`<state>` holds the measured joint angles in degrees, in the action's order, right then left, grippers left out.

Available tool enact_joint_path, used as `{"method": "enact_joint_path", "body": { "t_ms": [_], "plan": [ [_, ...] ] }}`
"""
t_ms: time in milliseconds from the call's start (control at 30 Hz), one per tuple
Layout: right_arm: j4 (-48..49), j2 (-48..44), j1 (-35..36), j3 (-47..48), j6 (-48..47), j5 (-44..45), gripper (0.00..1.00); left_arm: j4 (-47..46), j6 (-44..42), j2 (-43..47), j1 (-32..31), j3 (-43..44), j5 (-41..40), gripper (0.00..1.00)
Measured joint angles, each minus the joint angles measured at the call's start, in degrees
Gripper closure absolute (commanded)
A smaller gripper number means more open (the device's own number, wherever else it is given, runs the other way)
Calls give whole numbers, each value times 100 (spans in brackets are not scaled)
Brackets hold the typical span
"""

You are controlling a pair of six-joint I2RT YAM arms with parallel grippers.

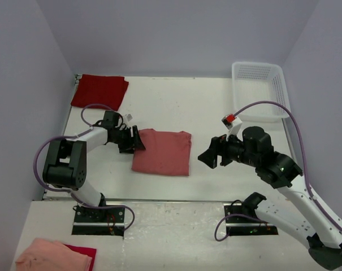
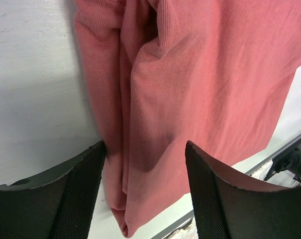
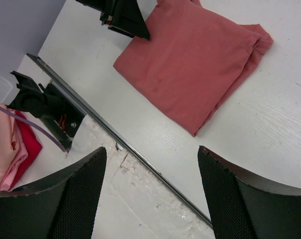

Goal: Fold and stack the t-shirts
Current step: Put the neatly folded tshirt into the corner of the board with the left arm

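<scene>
**Hidden / unclear.**
- Left wrist view: the salmon shirt [image 2: 205, 84] fills most of the frame and is cut off at the top and right. Only its folded left edge, near edge and two corners show.
- I cannot tell whether the fingertips of the left gripper [image 2: 145, 147] touch the cloth or stand just over it.
- Top view: a peach cloth [image 1: 55, 255] is cut by the bottom edge. A red cloth [image 1: 83, 250] lies under it, mostly covered.
- The right arm's lower links run out of frame at the bottom right.

**View differences.**
- Only the top view shows the crimson shirt [image 1: 100, 90]. It is folded at the far left corner of the worktop [image 1: 176, 101], well apart from the salmon one.
- Only the top view shows the basket [image 1: 260, 90], at the far right corner.
- The right wrist view shows the salmon shirt whole: a folded rectangle lying flat mid-worktop, with its layers visible along one side. The left gripper's dark tip is partway along its left edge.
- The same view shows the peach cloth beyond the worktop's near rail.

**Pose.**
- Left arm: elbow bent, forearm reaching to the right. Its gripper sits at the salmon shirt's left edge, jaws wide and straddling the fold, with nothing clamped.
- Right gripper [image 1: 209, 152]: points left toward the shirt, near its right edge but apart from it, over bare worktop. Its jaws are wide and empty.
</scene>
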<state>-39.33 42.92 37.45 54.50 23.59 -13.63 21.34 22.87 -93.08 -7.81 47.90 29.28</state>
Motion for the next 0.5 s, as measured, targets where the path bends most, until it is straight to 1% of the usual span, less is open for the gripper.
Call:
{"method": "enact_joint_path", "body": {
  "t_ms": [133, 300, 467, 500],
  "plan": [
    [4, -109, 0, 0, 35, -61, 25, -4, 2, -20, 4, 0, -9, 34],
    [15, -229, 0, 0, 74, -70, 25, -79, 39, -173, -37, 28, 70, 39],
    [42, -361, 0, -48, 96, -70, 25, -592, 411, -444, -503, 66, 304, 43],
    [33, -376, 0, -63, 109, -70, 24, -815, 533, -518, -645, 48, 372, 51]
  ]
}}
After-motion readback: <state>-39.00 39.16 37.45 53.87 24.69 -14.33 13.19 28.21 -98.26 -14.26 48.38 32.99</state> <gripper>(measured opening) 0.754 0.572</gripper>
